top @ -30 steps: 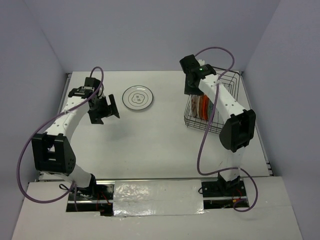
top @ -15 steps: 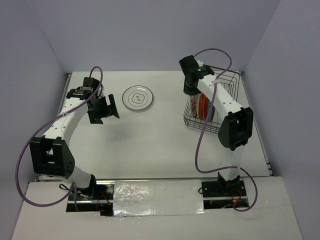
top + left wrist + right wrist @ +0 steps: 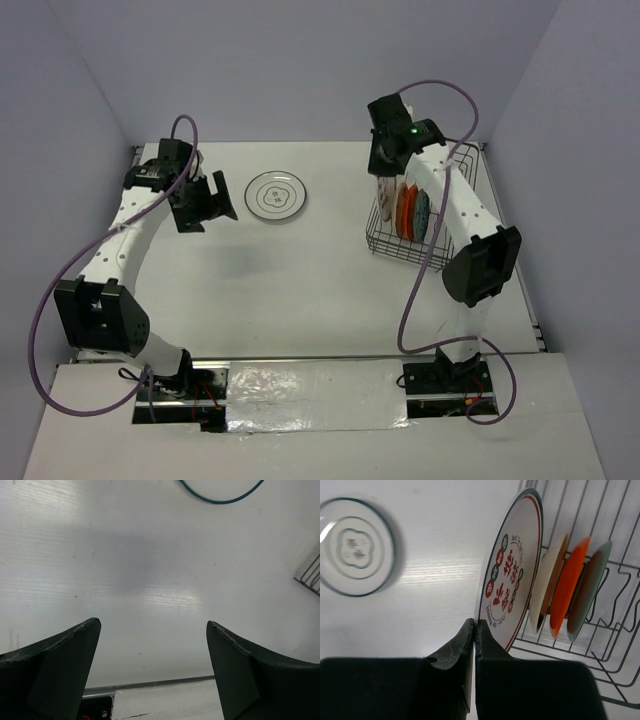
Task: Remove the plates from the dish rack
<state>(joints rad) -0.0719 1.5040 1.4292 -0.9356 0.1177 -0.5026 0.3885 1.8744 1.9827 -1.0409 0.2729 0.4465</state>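
Observation:
My right gripper is shut on the rim of the white plate with red marks and holds it upright at the near-left end of the black wire dish rack. A cream plate, an orange plate and a teal-blue plate stand upright in the rack behind it. A white plate with dark rings lies flat on the table. My left gripper is open and empty, just left of that plate. In the top view my right gripper is at the rack's left end.
White table with blue walls on three sides. The rack stands at the back right near the right wall. A corner of the rack and the ringed plate's rim show in the left wrist view.
My right gripper has risen with the red-marked plate, lifting it out of the rack's left end. My left gripper has risen a little, still open.

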